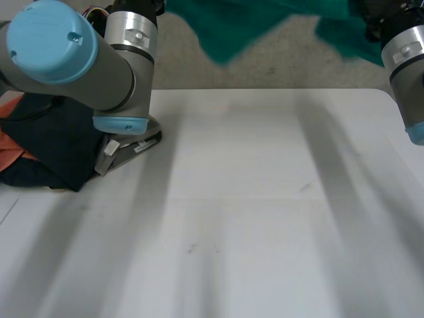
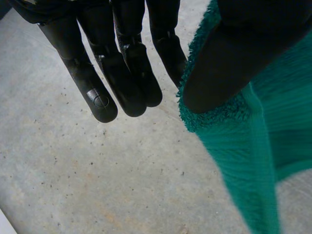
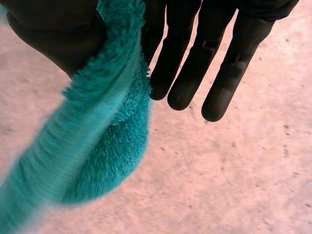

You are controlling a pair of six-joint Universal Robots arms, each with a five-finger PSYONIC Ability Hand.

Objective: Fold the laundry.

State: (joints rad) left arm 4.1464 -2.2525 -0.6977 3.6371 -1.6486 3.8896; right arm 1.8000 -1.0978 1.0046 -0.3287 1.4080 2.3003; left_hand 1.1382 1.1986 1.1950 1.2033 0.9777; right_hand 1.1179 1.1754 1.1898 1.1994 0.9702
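**GREEN TOWEL (image 1: 245,23) HELD CLEAR OF TABLE (image 1: 252,212)**

Far left on table: pile of dark clothes (image 1: 53,139) w/ orange piece (image 1: 8,142) at its left side, below left forearm. Left hand (image 2: 122,73): fingers straight, close together; thumb pinches towel edge against nearest finger. Towel hangs beyond table's far edge, above floor, spanning btwn both hands. Right hand (image 3: 195,63): fingers straight, slightly spread; towel edge pinched btwn thumb & adjacent finger.

The flat white table (image 1: 265,218) carries a heap of dark navy cloth (image 1: 59,142) at its 9 o'clock edge. A fold of orange cloth (image 1: 8,156) sits at the heap's 9 o'clock side. A grey metal bracket (image 1: 136,147) lies just beside the heap at its 3 o'clock.
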